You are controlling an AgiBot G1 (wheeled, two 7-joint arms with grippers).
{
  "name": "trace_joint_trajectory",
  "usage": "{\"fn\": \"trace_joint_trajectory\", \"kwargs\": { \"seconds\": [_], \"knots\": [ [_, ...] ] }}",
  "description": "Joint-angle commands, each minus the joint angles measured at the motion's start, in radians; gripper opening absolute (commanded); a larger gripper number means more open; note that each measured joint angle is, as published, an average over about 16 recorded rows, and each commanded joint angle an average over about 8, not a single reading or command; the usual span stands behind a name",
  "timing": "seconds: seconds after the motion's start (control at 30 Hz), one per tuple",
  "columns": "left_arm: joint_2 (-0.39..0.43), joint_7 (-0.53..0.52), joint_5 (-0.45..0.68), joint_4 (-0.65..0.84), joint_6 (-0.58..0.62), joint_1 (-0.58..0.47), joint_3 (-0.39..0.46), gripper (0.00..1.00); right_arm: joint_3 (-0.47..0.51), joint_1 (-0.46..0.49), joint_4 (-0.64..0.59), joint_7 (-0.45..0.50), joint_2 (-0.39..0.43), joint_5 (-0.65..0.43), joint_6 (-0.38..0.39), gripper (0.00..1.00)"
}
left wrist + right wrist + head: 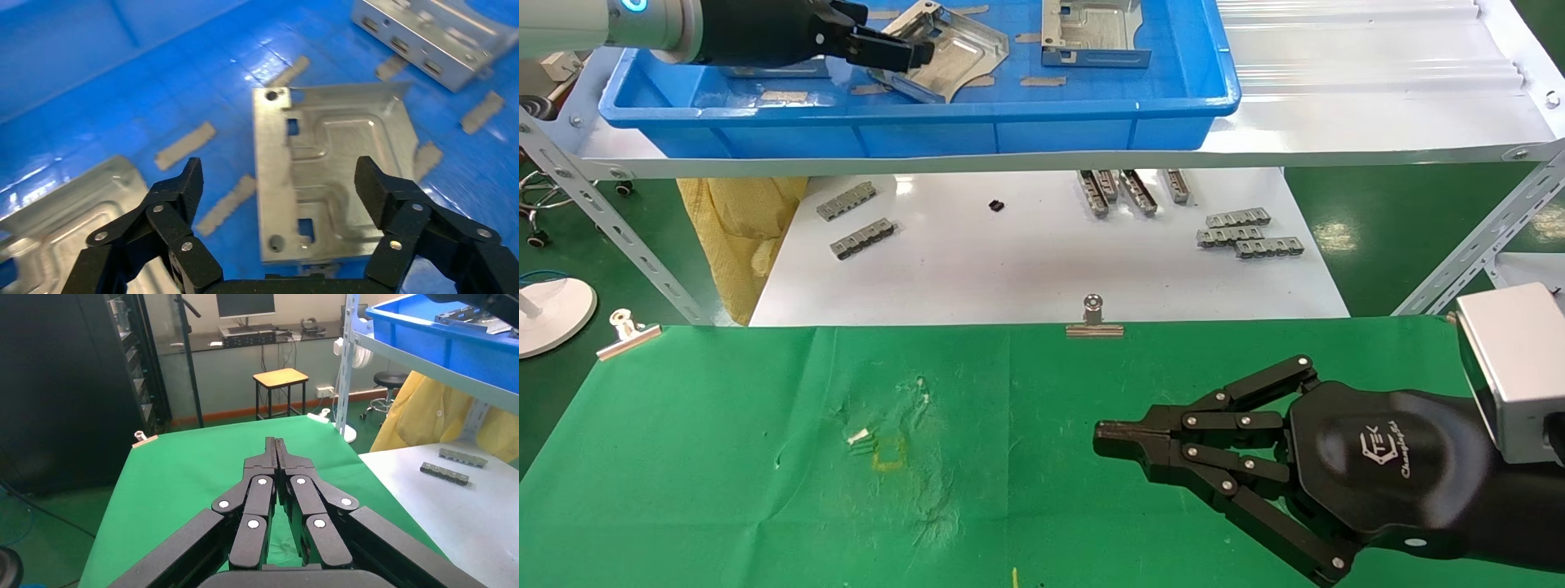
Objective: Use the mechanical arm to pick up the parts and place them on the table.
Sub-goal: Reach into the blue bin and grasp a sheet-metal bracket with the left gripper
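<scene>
The left gripper (278, 184) is up inside the blue tray (928, 122) on the shelf. Its fingers (183, 184) are spread wide, one on each side of a shiny part (333, 177). It may be just above the part or touching it; the view does not make this clear. That part (948, 49) lies tilted in the middle of the tray. A second part (1091, 33) sits further to the right, and a third (55, 214) lies beside the left gripper.

The right gripper (1111, 437) hangs well above the green table (723, 449). Its fingers (275, 456) are pressed together with nothing between them.

Small grey strips (1246, 233) lie on the white board (1009, 269) under the shelf.
</scene>
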Motion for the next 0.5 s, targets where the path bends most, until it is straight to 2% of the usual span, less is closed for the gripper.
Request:
{"fn": "trace_joint_trajectory", "kwargs": {
  "seconds": [0.03,0.07,0.1,0.5],
  "knots": [
    [0.003,-0.002,-0.001,0.01,-0.006,-0.002,-0.001,0.0,0.0,0.0,0.0,0.0,0.0,0.0,0.0,0.87],
    [0.005,-0.002,-0.001,0.013,-0.009,-0.001,-0.001,0.0,0.0,0.0,0.0,0.0,0.0,0.0,0.0,0.97],
    [0.006,-0.003,-0.001,0.016,-0.013,-0.001,-0.001,0.0,0.0,0.0,0.0,0.0,0.0,0.0,0.0,1.0],
    [0.013,-0.008,-0.005,0.031,-0.053,-0.002,-0.004,0.0,-0.001,0.0,0.0,0.0,0.0,0.0,0.0,1.0]
  ]
}}
